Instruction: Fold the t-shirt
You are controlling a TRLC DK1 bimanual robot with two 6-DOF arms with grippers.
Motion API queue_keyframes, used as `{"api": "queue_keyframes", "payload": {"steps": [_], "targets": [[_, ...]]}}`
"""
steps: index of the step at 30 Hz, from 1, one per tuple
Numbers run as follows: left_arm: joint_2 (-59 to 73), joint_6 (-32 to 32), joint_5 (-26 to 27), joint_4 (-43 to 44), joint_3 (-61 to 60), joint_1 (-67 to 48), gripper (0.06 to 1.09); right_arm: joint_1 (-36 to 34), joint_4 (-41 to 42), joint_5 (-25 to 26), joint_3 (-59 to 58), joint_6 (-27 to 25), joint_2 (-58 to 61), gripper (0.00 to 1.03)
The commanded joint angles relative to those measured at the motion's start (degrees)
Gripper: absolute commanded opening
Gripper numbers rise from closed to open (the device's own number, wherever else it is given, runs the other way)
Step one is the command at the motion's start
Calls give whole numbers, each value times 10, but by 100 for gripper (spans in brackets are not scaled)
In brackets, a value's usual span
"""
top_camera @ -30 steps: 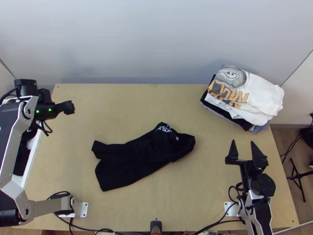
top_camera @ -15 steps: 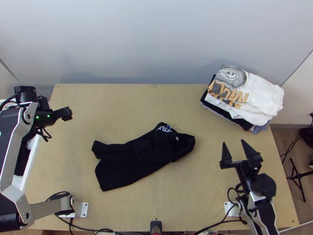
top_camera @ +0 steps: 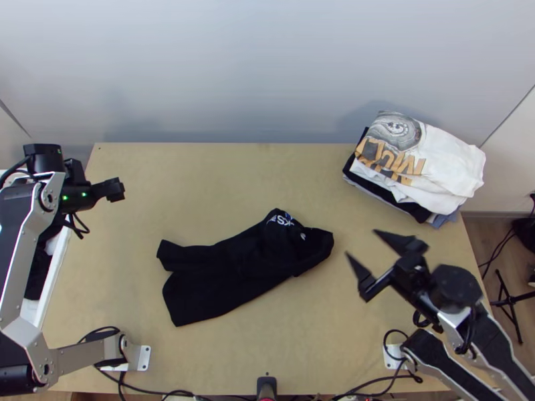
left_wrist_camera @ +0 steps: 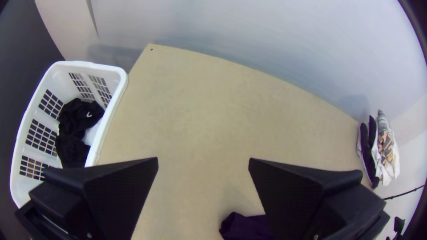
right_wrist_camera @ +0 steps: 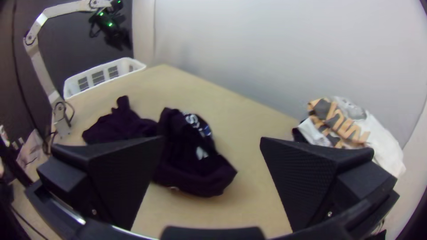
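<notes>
Your black shirt [top_camera: 244, 267] bunched mid-frame, your right gripper [top_camera: 366, 252] lower right, fingers apart, your left gripper [top_camera: 117, 190] at left, fingers apart.

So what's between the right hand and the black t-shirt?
In the top view, a narrow strip of bare tabletop shows between the right hand and t-shirt.

The left arm [top_camera: 77, 352] and right arm [top_camera: 498, 344] are silver with black joints. Green lights [top_camera: 83, 194] dot the left one. Black cables [top_camera: 15, 168] loop about. The left pincer [top_camera: 115, 190] and right pincer [top_camera: 360, 242] have pointy black fingers [right_wrist_camera: 120, 178].
</notes>
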Motion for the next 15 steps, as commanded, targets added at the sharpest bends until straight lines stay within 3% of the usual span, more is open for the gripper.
{"api": "queue_keyframes", "payload": {"steps": [1, 7, 15], "targets": [[16, 15, 1, 14, 10, 1, 104, 108, -148, -71, 99, 78, 132, 99], [34, 21, 1, 18, 15, 5, 104, 191, -145, -82, 41, 84, 159, 99], [41, 22, 1, 18, 10, 5, 103, 246, -46, -80, -61, 18, 170, 96]]}}
